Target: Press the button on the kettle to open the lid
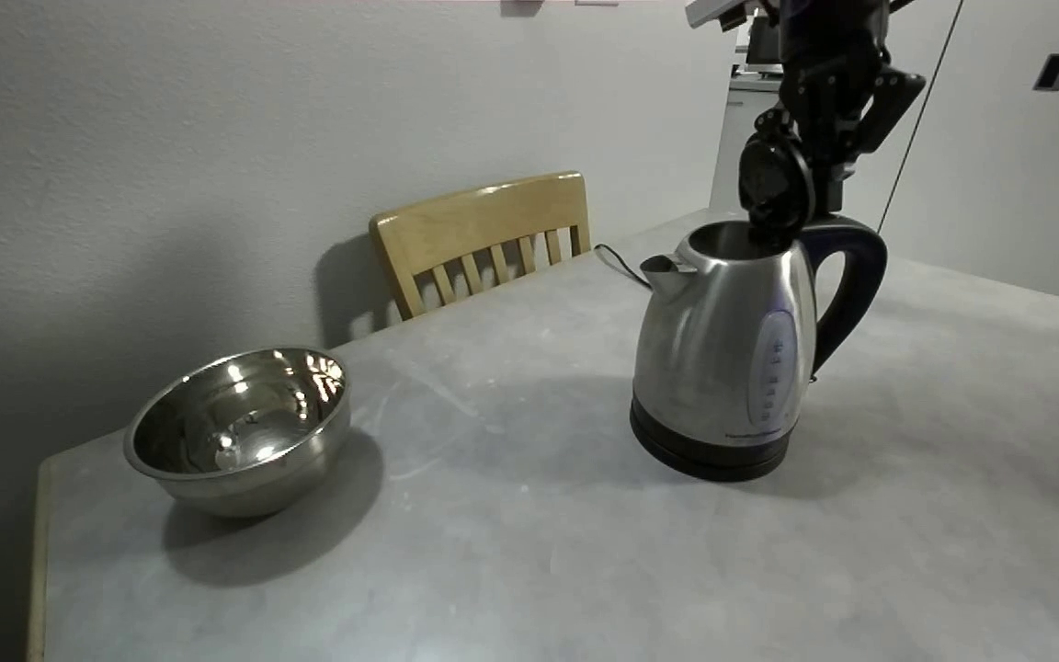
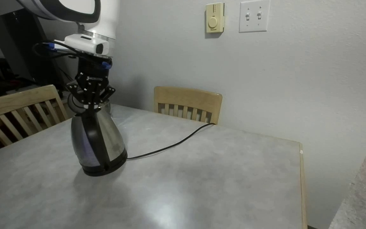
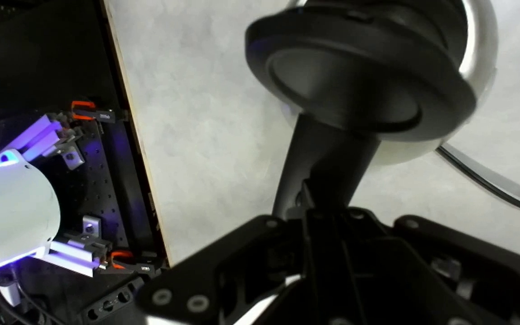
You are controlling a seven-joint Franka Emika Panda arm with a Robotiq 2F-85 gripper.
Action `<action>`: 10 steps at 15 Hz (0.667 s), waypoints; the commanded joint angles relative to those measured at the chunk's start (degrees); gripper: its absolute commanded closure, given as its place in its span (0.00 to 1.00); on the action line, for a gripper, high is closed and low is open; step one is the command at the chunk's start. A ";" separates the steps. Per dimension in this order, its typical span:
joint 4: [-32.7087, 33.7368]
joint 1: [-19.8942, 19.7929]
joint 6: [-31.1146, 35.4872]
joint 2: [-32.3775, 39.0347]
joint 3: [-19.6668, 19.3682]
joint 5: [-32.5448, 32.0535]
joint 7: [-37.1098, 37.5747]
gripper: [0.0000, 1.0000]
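Observation:
The steel kettle point(image 1: 709, 349) stands on the table, with its black handle point(image 1: 860, 285) facing away from the bowl. The kettle also shows in an exterior view point(image 2: 113, 136). The round black lid point(image 1: 773, 184) is open and stands nearly upright at the handle side; it also shows in the wrist view point(image 3: 345, 90). My gripper point(image 1: 829, 198) is shut, with nothing seen between its fingers, and points down. Its fingertips are at the top of the handle, just behind the lid, in the wrist view point(image 3: 316, 198). The button is hidden by the fingertips. Whether they touch it I cannot tell.
A round steel bowl point(image 1: 244, 441) stands on the grey table point(image 1: 493, 552). A black cord point(image 2: 173, 145) runs from the kettle's base to the table's edge. Wooden chairs point(image 2: 187, 98) stand at the table's edge by the wall.

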 commanded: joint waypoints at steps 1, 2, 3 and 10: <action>2.60 -0.06 1.17 3.64 -0.11 -0.28 -0.80 1.00; 2.38 0.08 1.45 2.97 -0.13 -0.61 -0.88 1.00; 1.60 0.31 2.21 1.81 -0.16 -1.26 -0.70 1.00; -2.69 1.40 7.15 -4.23 -0.13 -6.24 -0.56 1.00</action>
